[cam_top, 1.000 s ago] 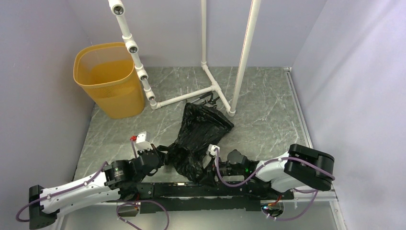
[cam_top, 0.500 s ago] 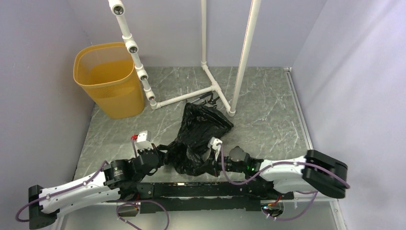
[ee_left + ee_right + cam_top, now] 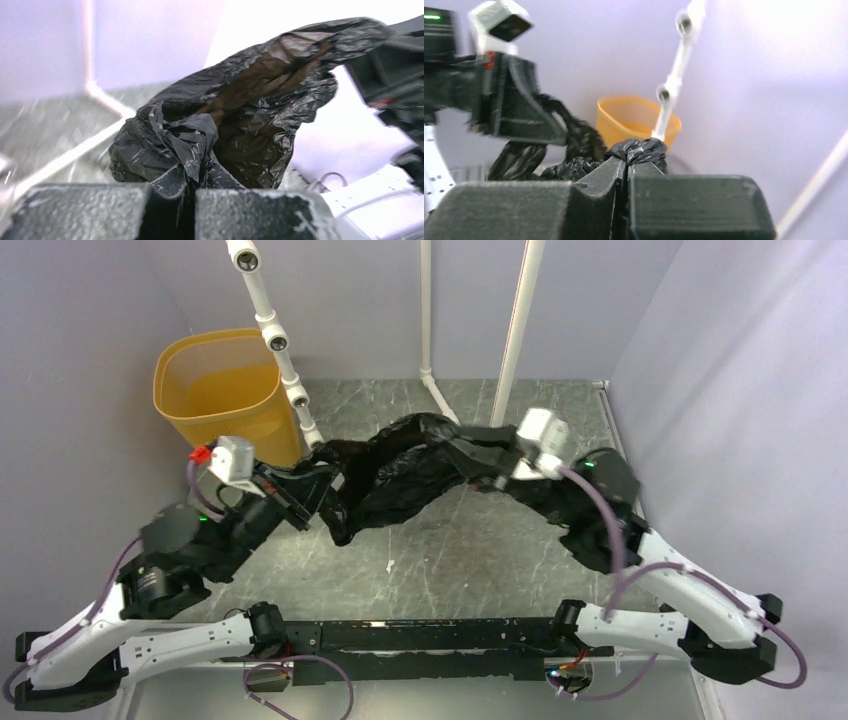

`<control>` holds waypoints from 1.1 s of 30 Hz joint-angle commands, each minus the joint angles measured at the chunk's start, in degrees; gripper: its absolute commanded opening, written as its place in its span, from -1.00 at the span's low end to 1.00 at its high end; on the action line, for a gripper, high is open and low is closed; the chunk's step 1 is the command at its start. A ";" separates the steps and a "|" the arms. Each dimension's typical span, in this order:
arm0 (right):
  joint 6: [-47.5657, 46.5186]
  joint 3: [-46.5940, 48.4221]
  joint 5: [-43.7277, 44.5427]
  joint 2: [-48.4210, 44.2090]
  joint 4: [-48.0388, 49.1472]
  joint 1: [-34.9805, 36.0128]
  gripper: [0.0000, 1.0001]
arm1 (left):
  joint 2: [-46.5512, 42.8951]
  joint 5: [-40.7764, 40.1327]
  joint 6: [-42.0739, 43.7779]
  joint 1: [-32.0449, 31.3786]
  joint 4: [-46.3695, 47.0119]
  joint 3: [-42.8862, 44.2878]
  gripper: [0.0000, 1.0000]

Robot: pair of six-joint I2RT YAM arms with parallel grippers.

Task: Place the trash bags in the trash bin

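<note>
The black trash bag [image 3: 400, 480] is slung between the two arms above the counter [image 3: 480, 550]. The left pincer [image 3: 318, 488] is clamped shut on one crumpled end, and the right pincer [image 3: 482, 466] is clamped shut on the other. The yellow trash bin [image 3: 240, 445] stands in the far left corner, just beyond the left pincer, with the bag outside it.

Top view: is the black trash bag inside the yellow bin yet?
No: the black trash bag hangs stretched between the left gripper and the right gripper, beside the yellow trash bin, not in it.
</note>
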 commanded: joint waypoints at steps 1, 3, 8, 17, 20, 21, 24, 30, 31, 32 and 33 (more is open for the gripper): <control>-11.30 -2.89 -21.15 -3.57 -3.62 0.22 -0.91 | 0.69 23.59 19.45 0.12 11.62 2.13 -0.95; -9.75 -12.09 -11.00 -2.46 -5.20 -0.03 -1.00 | -0.08 26.37 17.56 0.10 11.78 -4.89 -0.95; 9.02 -32.99 5.55 1.11 -1.78 -3.63 -1.00 | 1.18 22.74 0.79 0.04 11.08 -26.26 -0.95; -0.34 -6.02 3.12 2.99 -13.05 -13.49 -1.00 | 0.90 11.36 15.06 0.04 14.52 -10.87 -0.95; -5.96 16.03 -2.00 8.45 -19.40 -13.66 -1.00 | 6.63 20.07 25.63 0.04 15.14 4.85 -0.95; -5.88 20.08 -6.10 8.52 -18.52 -13.59 -1.00 | 8.18 24.48 27.30 0.04 15.51 8.48 -0.95; -2.25 10.37 -19.89 -0.63 -1.33 -13.54 -1.00 | 9.55 36.42 27.76 0.04 16.90 10.30 -0.95; 13.93 -33.46 -2.50 -3.77 -0.71 -13.75 -1.00 | 10.20 26.08 5.90 0.04 12.22 -19.26 -0.95; 18.51 -38.94 -0.14 -2.78 0.15 -13.80 -1.00 | 10.91 25.62 0.30 -0.01 14.66 -25.68 -0.95; 22.38 -42.91 0.99 -2.58 1.95 -13.90 -1.00 | 11.61 25.43 -4.34 -0.12 17.59 -31.46 -0.95; 23.86 -44.12 1.19 -3.18 2.28 -13.99 -1.00 | 11.68 25.22 -7.39 -0.28 20.21 -35.31 -0.95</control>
